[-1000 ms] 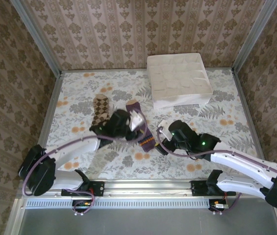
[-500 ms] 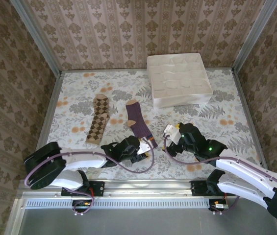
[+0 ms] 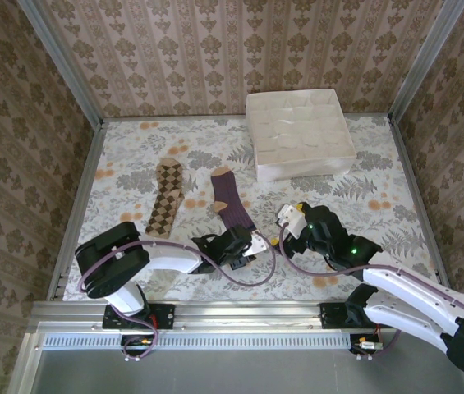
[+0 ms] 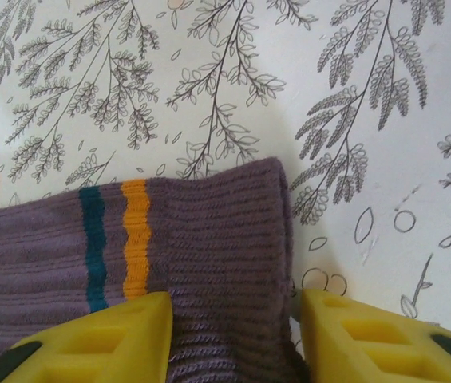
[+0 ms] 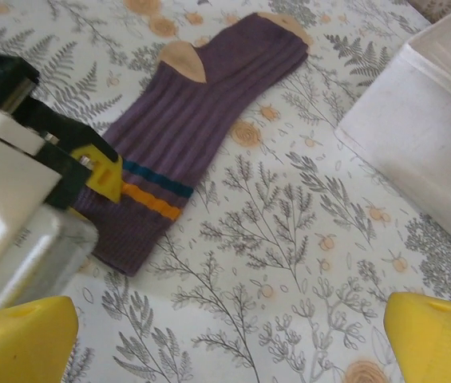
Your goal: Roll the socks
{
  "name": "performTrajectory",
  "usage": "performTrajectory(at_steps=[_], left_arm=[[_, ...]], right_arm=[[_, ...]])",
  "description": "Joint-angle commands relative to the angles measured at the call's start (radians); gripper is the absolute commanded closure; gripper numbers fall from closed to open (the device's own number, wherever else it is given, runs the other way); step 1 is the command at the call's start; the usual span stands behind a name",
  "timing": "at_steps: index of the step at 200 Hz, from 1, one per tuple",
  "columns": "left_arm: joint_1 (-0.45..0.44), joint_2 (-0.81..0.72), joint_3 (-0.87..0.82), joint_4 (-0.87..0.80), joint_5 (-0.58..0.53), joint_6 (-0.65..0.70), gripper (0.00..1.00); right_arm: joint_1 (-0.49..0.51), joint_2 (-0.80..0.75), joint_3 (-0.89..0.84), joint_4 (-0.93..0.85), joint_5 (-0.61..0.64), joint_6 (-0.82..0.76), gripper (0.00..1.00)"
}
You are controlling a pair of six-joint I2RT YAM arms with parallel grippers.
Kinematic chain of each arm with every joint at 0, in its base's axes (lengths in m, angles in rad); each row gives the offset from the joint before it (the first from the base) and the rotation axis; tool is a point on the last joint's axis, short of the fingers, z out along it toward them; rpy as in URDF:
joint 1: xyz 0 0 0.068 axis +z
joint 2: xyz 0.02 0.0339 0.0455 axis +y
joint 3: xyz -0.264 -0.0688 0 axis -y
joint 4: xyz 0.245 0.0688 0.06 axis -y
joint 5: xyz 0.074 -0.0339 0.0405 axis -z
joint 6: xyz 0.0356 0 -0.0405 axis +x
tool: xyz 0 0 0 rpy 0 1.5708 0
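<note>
The dark purple sock [image 3: 232, 201] lies flat, tan toe far, cuff near. Its teal and orange bands [image 4: 135, 239] run across it just above my left fingers. My left gripper [image 3: 252, 244] is low over the cuff end [image 4: 209, 239]. Its jaws stand apart astride the cuff: one yellow fingertip [image 4: 121, 339] rests on the fabric, the other sits just off the sock's edge. The brown argyle sock [image 3: 166, 209] lies to the left of the purple one, untouched. My right gripper [image 3: 285, 223] hovers wide open just right of the cuff [image 5: 121, 231], with bare cloth between its fingers.
A white cardboard box [image 3: 301, 131] of small cells stands at the back right and also shows at the right of the right wrist view [image 5: 425, 136]. Patterned walls close the table on three sides. The left gripper's body [image 5: 17, 215] sits close beside my right gripper.
My left arm has come down lower at the sock's cuff, and its jaws have narrowed. The right gripper shifted slightly right and stayed wide open.
</note>
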Motion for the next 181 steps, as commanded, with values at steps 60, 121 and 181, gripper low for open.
performTrajectory(at_steps=[60, 121, 181], left_arm=[[0.141, -0.155, -0.087, -0.034, 0.255, -0.11, 1.0], [0.384, -0.276, -0.138, -0.094, 0.626, -0.175, 1.0], [0.506, -0.284, -0.133, -0.112, 0.856, -0.188, 1.0]], right_arm=[[-0.005, -0.057, -0.06, 0.114, -0.165, 0.272, 0.02], [-0.001, 0.249, -0.002, 0.279, -0.357, 0.425, 0.08], [0.003, 0.511, 0.085, 0.44, -0.497, 0.296, 0.12]])
